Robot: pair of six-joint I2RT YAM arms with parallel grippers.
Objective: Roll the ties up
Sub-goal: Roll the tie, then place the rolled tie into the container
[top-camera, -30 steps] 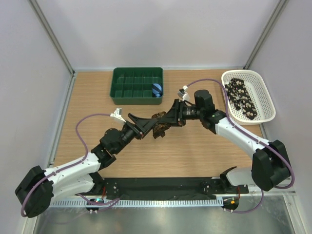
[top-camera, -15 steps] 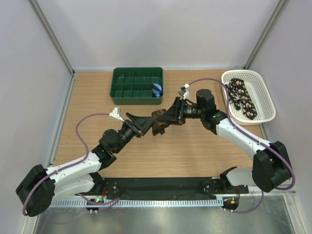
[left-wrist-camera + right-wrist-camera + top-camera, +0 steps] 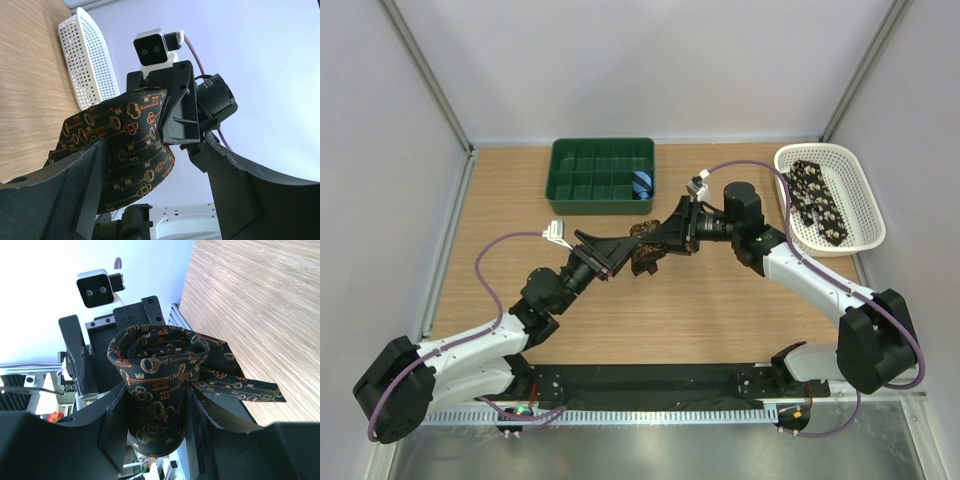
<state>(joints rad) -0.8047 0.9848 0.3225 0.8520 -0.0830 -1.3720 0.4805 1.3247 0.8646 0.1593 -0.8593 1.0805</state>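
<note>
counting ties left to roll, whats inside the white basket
One dark tie with pale spots lies lengthwise in the white basket. Anything beneath it is covered, so a second tie lying under it cannot be ruled out.

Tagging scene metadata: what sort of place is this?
Probably a lab robot cell, not a home: a wood-grain tabletop boxed in by plain pale wall panels, with a green plastic compartment tray and a white perforated plastic basket staged on it.

overhead plus two opposed wrist close-ups
</note>
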